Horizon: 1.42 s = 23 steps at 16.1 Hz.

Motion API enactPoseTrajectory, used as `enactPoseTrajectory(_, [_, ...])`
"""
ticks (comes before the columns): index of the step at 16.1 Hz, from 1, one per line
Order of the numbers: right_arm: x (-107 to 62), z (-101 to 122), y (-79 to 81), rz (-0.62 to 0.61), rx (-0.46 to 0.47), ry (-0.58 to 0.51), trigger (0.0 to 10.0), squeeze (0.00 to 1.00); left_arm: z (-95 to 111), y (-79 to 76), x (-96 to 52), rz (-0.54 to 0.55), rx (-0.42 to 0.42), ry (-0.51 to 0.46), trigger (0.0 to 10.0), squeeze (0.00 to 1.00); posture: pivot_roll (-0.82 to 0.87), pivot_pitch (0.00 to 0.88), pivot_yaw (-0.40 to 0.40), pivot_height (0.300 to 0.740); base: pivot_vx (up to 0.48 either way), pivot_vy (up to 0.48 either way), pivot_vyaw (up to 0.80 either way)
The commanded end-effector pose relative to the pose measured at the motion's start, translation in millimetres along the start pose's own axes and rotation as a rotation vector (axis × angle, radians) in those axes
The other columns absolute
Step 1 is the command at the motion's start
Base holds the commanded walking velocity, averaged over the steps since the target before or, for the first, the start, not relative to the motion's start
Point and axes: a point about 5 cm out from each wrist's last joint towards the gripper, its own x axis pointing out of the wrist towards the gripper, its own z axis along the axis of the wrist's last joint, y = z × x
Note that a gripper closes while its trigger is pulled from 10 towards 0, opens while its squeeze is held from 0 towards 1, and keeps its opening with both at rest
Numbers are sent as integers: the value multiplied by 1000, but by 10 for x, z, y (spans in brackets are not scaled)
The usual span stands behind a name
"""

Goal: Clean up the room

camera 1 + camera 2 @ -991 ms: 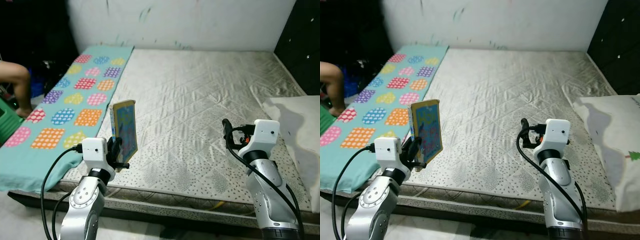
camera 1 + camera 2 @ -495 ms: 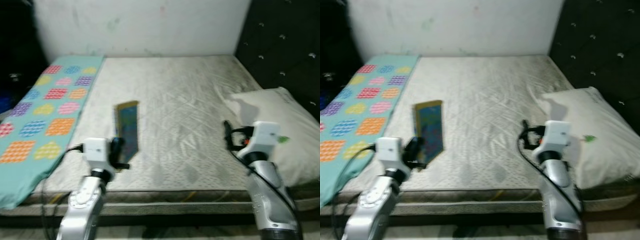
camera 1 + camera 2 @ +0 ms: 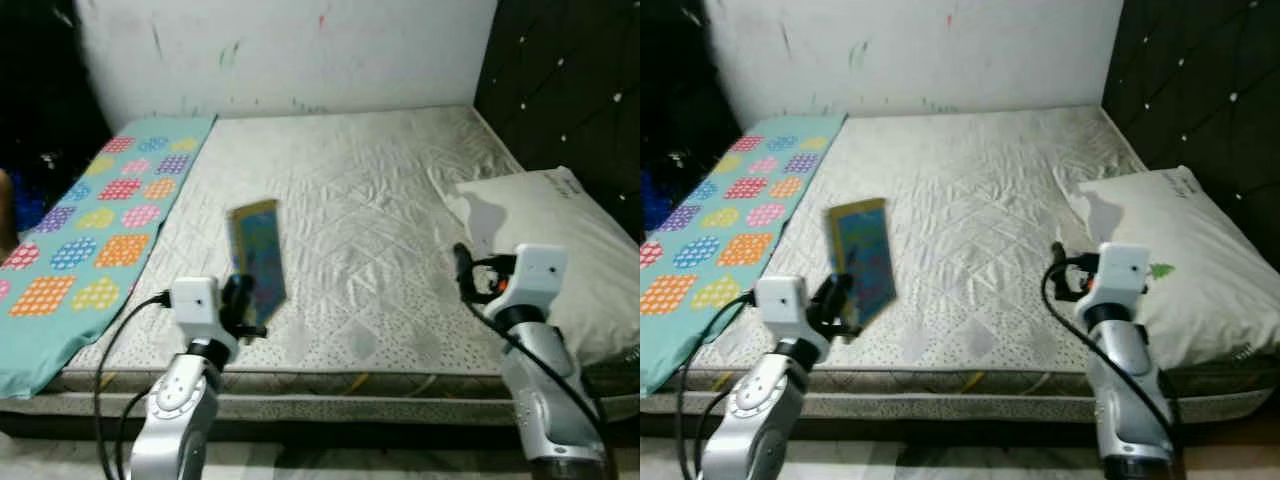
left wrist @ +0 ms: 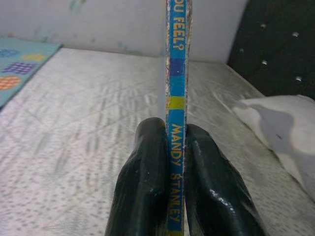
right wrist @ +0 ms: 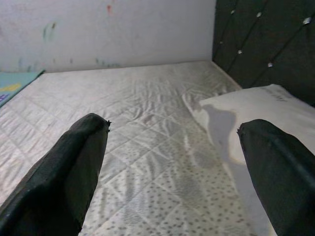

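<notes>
Head view: the left gripper (image 3: 243,305) pinches a thin, yellow-edged picture book (image 3: 257,258) upright above the mattress (image 3: 370,210) near its front edge. Left wrist view: blue spine between black fingers (image 4: 142,187). Right wrist view: right gripper (image 5: 174,167) spread wide, empty, above the mattress.

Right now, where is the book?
The book stands upright, clamped in the left tool, on the robot's left, above the near edge of the mattress, with the patterned blanket further left.

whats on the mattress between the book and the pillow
Nothing: in the left eye view, bare quilted mattress runs from the book to the pillow.
</notes>
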Motion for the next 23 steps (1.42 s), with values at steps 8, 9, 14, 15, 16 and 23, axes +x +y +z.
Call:
enactPoseTrajectory(8, [10, 52, 154, 75, -24, -35, 10000, 0, 124, 46, 2, 1, 22, -52, 10000, 0, -97, 3, 48, 740, 0, 0, 553])
enactPoseTrajectory(9, [11, 51, 149, 73, -24, -35, 10000, 0, 124, 46, 3, 0, 26, -51, 10000, 0, -98, 3, 48, 740, 0, 0, 0])
enactPoseTrajectory(14, [7, 38, 139, 66, -21, -31, 10000, 0, 131, 33, 10, -8, 11, -59, 10000, 0, -102, 3, 50, 740, 0, 0, 0])
enactPoseTrajectory(15, [5, 37, 138, 66, -22, -30, 10000, 0, 141, 17, 6, -27, 6, -69, 10000, 0, -102, 4, 51, 740, 0, 0, 0])
enactPoseTrajectory(16, [5, 37, 137, 66, -22, -30, 10000, 0, 147, 5, 0, -40, 5, -73, 10000, 0, -102, 4, 50, 740, 0, 0, 0])
enactPoseTrajectory(23, [7, 37, 138, 67, -23, -30, 10000, 0, 157, -17, -10, -66, -6, -81, 10000, 0, -101, 6, 48, 740, 416, 0, 0])
